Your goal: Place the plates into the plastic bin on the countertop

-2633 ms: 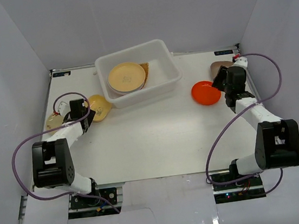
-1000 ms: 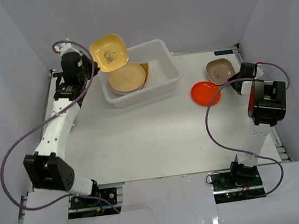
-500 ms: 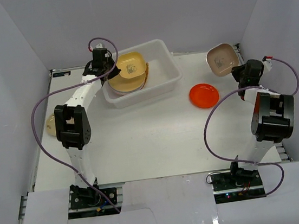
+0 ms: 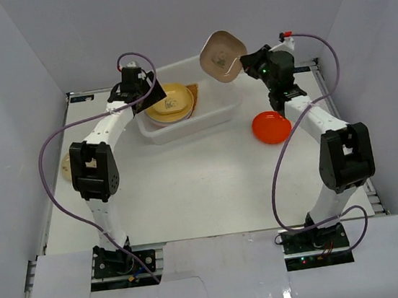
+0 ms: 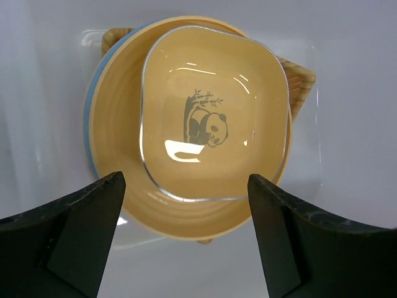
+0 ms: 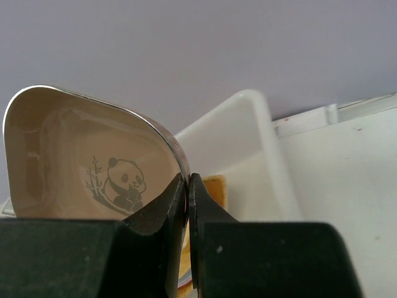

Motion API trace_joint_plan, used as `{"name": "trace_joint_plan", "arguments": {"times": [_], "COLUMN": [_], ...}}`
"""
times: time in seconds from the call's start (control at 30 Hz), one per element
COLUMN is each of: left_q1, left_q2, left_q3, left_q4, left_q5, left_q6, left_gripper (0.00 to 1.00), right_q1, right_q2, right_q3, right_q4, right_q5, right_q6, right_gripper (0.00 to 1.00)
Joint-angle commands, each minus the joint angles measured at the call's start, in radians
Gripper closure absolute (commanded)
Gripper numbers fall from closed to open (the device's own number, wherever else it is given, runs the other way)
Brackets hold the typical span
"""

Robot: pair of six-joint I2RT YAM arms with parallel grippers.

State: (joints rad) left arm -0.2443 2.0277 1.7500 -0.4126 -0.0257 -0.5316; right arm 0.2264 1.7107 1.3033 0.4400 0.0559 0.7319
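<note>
The white plastic bin (image 4: 197, 125) stands at the back of the countertop (image 4: 189, 186). In it a yellow squarish plate (image 4: 169, 100) with a panda print (image 5: 214, 146) lies on a round tan plate (image 5: 115, 149), with a woven tray (image 5: 301, 79) underneath. My left gripper (image 4: 147, 94) hovers open just above this stack, its fingers (image 5: 80, 236) apart and touching nothing. My right gripper (image 4: 248, 63) is shut on the rim of a brown squarish plate (image 4: 222, 57), held tilted above the bin's right rear corner. In the right wrist view the gripper (image 6: 188, 181) pinches that brown plate (image 6: 93, 155).
A red-orange round plate (image 4: 272, 126) lies on the table right of the bin, under the right arm. A cream plate (image 4: 65, 167) sits at the far left edge, partly behind the left arm. White walls close in the back and both sides.
The left gripper has opened and the yellow plate now lies on the stack in the bin. The right arm has swung left, carrying the brown plate from the right side to above the bin.
</note>
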Motion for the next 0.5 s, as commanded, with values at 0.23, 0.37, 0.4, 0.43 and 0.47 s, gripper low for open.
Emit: {"name": "trace_joint_plan", "arguments": {"times": [0.23,0.37,0.4,0.43,0.47], "left_q1": [0.155,0.371,0.457,0.486,0.508], "left_q2": [-0.53,-0.684,-0.707,-0.731,-0.757], "left_q3": [-0.444,-0.642,-0.68,-0.757,-0.792], "left_q4": [0.092,0.058,0.049,0.047,0.049], "left_q5": [-0.14,-0.06,-0.045,-0.043,-0.062], "left_q6": [-0.051,-0.128,-0.14,-0.168,-0.18], "left_gripper": [0.07,0.07,0.07,0.07,0.07], "right_q1": [0.235,0.287,0.303,0.31,0.314], "right_q2": [0.263,0.394,0.441,0.467,0.493], "right_q3": [0.335,0.528,0.594,0.632,0.671], "right_q4": [-0.181,-0.276,-0.287,-0.303,-0.345], "right_q5": [0.169,0.189,0.187,0.177,0.171], "right_q6": [0.04,-0.006,-0.023,-0.054,-0.068], "right_gripper": [0.92,0.92,0.92,0.92,0.92]}}
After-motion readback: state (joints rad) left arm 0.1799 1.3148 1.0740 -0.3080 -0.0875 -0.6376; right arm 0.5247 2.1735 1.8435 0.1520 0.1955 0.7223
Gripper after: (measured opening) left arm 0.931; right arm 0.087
